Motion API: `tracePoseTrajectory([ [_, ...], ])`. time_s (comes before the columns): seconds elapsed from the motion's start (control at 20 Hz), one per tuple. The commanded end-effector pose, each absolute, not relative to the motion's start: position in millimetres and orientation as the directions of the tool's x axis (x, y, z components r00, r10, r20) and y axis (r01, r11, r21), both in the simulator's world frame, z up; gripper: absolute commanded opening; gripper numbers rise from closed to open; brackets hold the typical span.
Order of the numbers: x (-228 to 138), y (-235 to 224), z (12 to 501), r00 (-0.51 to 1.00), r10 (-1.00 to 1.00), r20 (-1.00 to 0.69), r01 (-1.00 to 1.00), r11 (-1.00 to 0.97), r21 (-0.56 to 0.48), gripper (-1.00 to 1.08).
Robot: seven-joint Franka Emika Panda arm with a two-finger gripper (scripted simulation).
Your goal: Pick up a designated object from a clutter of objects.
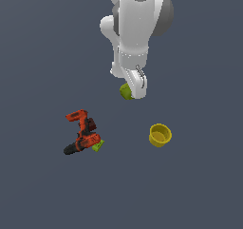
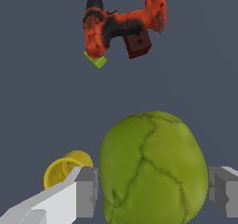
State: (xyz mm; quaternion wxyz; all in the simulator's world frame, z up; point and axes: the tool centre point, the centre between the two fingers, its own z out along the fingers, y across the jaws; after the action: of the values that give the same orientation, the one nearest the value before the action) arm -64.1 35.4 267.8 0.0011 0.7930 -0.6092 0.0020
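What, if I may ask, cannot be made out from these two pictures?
- Olive-green pear-like object: the exterior view shows only a sliver; the arm hides the rest.
- Gripper: whether its fingers touch the object is unclear in the wrist view.
- Lime-green piece: partly hidden by the drill.
- Yellow cup: partly covered by a finger in the wrist view.
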Motion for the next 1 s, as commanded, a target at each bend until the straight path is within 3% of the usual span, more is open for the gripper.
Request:
tracePoseTrajectory([
  [0.0,-72,51,293,0.257,-0.966,0.006,-0.966,-0.257,-0.002,-1.0],
  [0.5,-95,108,379,0.257,-0.966,0.004,-0.966,-0.257,0.0,-1.0],
  [0.95,-104,136,422,0.258,-0.966,0.001,-0.966,-0.258,0.0,-1.0],
])
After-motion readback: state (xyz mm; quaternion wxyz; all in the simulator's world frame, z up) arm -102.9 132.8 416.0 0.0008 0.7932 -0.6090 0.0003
